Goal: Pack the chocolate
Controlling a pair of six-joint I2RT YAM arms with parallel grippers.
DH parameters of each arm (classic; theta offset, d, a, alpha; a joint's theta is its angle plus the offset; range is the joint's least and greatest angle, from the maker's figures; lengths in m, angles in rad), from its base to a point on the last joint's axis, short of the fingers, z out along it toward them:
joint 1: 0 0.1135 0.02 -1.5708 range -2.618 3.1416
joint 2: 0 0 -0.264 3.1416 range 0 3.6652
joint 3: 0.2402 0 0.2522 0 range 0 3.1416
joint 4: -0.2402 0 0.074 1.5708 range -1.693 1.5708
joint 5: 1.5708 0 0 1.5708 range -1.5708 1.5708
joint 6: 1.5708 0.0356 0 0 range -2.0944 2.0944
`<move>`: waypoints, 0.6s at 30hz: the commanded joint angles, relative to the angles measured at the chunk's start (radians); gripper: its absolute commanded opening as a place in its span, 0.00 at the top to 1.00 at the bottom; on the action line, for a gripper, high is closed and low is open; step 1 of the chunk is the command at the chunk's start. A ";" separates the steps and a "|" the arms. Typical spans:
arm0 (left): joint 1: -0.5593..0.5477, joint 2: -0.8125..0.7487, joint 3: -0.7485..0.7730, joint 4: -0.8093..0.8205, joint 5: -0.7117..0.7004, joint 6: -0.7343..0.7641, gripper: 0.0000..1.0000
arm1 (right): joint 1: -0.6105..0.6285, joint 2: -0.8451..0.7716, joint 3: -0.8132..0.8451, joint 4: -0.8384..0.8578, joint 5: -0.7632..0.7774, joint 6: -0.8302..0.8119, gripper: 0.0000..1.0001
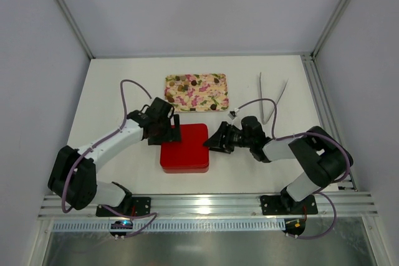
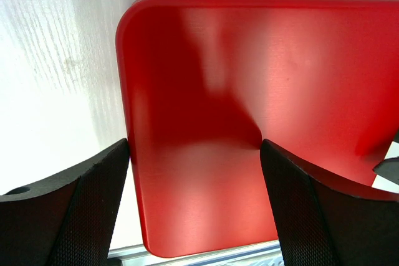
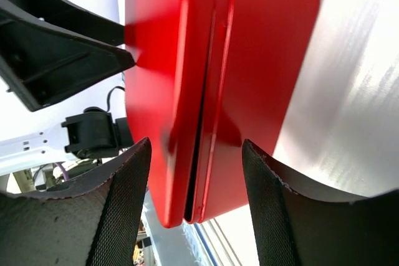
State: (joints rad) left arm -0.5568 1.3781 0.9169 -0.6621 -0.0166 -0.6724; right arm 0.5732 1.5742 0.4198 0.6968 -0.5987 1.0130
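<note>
The chocolate (image 1: 187,83) lies as several small dark and tan pieces on a floral tray (image 1: 215,99) at the back. A red box (image 1: 184,151) sits closed at the table's middle. My left gripper (image 1: 167,134) hovers open over the box's far left corner. In the left wrist view the lid (image 2: 249,91) fills the space below the left gripper (image 2: 194,144). My right gripper (image 1: 212,141) is at the box's right side. In the right wrist view the right gripper (image 3: 196,144) stands open astride the box edge (image 3: 206,60), the lid seam between the fingers, which do not clamp it.
Metal tweezers (image 1: 272,101) lie at the back right. An aluminium rail (image 1: 206,204) runs along the near edge. White walls enclose the table on three sides. The left gripper's fingers (image 3: 56,48) show beyond the box in the right wrist view.
</note>
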 commanded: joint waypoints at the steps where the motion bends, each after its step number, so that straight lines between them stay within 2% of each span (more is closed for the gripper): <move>1: -0.012 -0.005 0.036 -0.033 -0.048 0.022 0.17 | 0.011 -0.019 0.033 -0.039 0.033 -0.048 0.38; 12: -0.012 -0.037 0.062 -0.025 -0.033 0.037 0.16 | 0.030 -0.032 0.079 -0.114 0.054 -0.079 0.39; 18: -0.012 -0.048 0.062 -0.011 -0.005 0.043 0.16 | 0.034 -0.037 0.085 -0.137 0.059 -0.085 0.50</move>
State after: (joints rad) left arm -0.5636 1.3689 0.9451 -0.6865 -0.0326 -0.6449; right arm 0.5968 1.5681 0.4755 0.5652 -0.5587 0.9585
